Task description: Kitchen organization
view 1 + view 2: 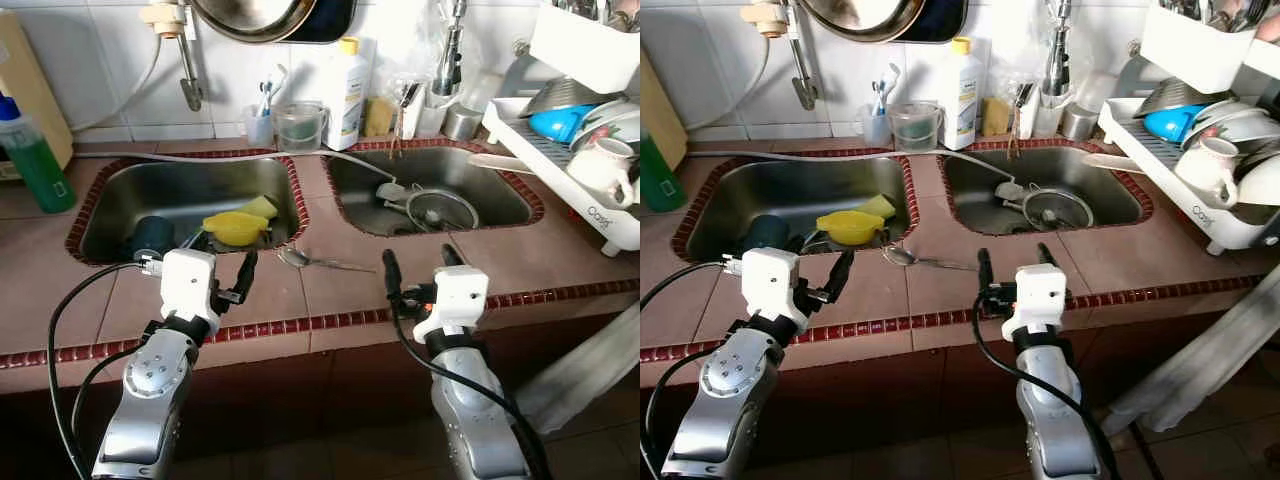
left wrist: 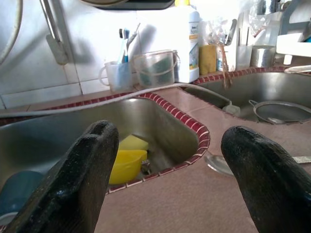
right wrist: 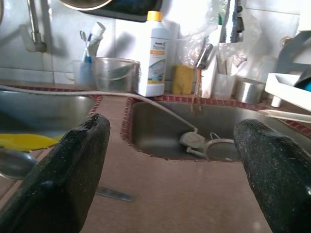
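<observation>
Spoon lies on the tiled worktop between the two sinks, both spread, empty end effectors, left and right, hovering near it; seemingly approach stage, next needing a low pinch on its handle.

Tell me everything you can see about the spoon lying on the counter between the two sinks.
The spoon looks like plain shiny metal, with an oval bowl and a thin straight handle. It lies flat on the pinkish tiled counter, on the strip between the two sinks, its bowl near the left sink's front corner and its handle pointing toward the right gripper. Neither gripper touches it; the left gripper hovers open just beside its bowl. Whether it is clean cannot be told.
</observation>
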